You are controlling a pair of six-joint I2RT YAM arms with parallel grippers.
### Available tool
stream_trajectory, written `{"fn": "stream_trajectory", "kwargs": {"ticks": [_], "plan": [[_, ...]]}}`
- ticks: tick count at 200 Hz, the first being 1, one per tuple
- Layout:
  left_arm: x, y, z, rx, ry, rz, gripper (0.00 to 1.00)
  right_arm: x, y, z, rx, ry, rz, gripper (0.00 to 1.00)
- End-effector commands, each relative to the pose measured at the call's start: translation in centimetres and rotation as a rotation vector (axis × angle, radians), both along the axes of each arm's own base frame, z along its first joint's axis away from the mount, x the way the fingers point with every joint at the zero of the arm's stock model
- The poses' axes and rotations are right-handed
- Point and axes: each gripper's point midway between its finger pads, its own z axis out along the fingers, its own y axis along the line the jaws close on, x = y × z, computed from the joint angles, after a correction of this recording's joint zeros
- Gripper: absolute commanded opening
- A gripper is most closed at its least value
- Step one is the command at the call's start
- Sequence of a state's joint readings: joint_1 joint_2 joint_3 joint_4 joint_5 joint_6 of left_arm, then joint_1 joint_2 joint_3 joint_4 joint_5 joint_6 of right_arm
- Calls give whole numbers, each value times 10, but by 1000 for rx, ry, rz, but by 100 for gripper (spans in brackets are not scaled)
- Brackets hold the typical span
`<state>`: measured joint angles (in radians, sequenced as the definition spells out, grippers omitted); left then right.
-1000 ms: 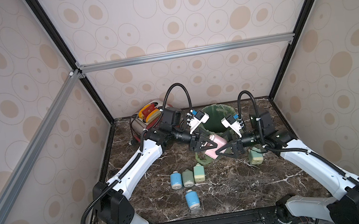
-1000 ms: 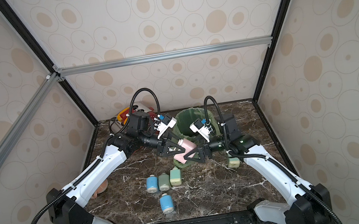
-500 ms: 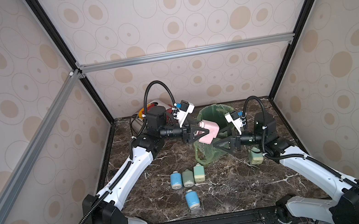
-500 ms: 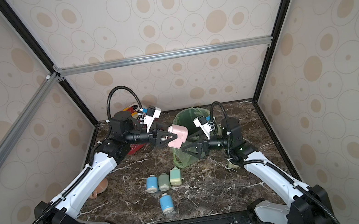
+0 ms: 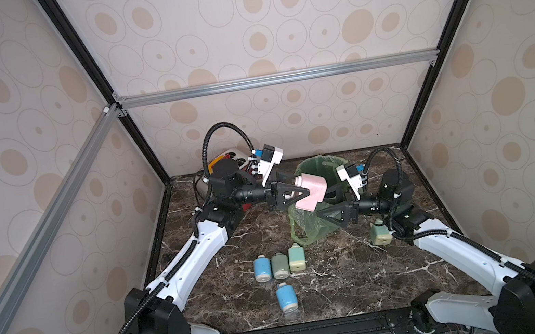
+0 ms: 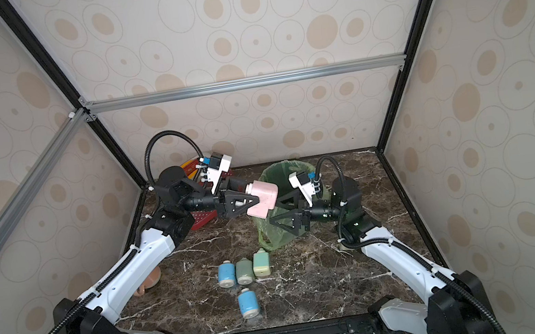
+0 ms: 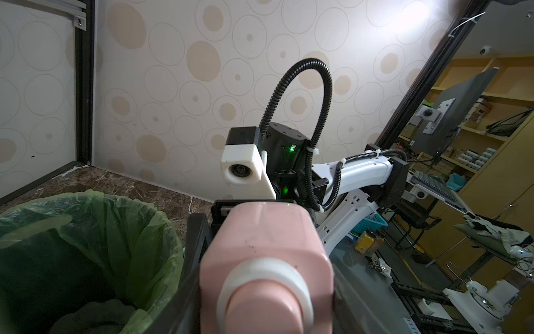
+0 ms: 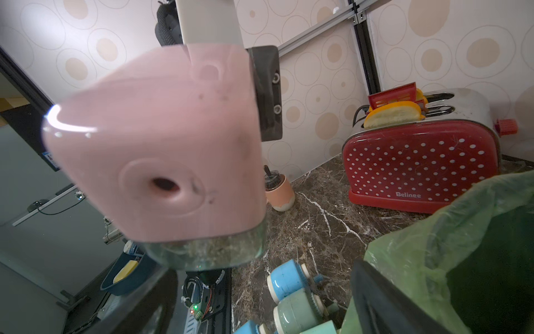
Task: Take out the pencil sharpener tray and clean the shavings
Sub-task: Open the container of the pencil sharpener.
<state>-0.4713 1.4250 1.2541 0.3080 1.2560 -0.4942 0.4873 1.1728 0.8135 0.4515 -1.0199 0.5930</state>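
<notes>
My left gripper [image 5: 302,195] is shut on a pink pencil sharpener [image 5: 313,191] and holds it in the air beside the near rim of a green-lined bin [image 5: 323,163]. Both top views show this sharpener [image 6: 263,197]. Its clear tray [image 8: 205,253], with brown shavings inside, sits in the underside of the pink body [image 8: 161,138]. My right gripper [image 5: 324,206] stands open just below and in front of the sharpener's free end. One dark finger [image 8: 381,300] shows against the bin bag [image 8: 462,231]. No contact with the tray is visible.
Several small blue and green sharpeners [image 5: 280,265] lie on the marble table's middle; one more [image 5: 380,233] stands by my right arm. A red dotted toaster [image 8: 419,162] sits at the back left, and a peach cup [image 6: 148,282] near the left wall.
The left arm has lifted the pink sharpener from low over the table up and back to the bin's rim. The right gripper was at the sharpener before; now there is a gap between them.
</notes>
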Motion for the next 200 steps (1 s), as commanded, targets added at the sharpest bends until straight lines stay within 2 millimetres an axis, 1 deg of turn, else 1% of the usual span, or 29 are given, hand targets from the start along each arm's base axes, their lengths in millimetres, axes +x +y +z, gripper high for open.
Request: {"fn": "stream_trajectory", "kwargs": {"ticks": [1, 45, 99, 123, 141, 175, 200], "plan": [[-17, 2, 18, -37, -63, -62, 0, -6, 4, 23, 41, -78, 33, 94], [-20, -1, 16, -30, -56, -86, 0, -12, 7, 32, 54, -102, 46, 90], [-25, -4, 13, -14, -50, -111, 0, -15, 7, 43, 72, -140, 35, 89], [-24, -5, 11, -9, -44, -112, 0, -17, 7, 45, 69, -153, 29, 87], [-24, -6, 10, -8, -41, -113, 0, -16, 7, 45, 68, -157, 24, 82], [-23, -6, 10, -7, -41, -114, 0, -18, 7, 45, 68, -160, 26, 69], [-23, -6, 10, -5, -44, -107, 0, -18, 7, 42, 56, -153, 29, 65]]}}
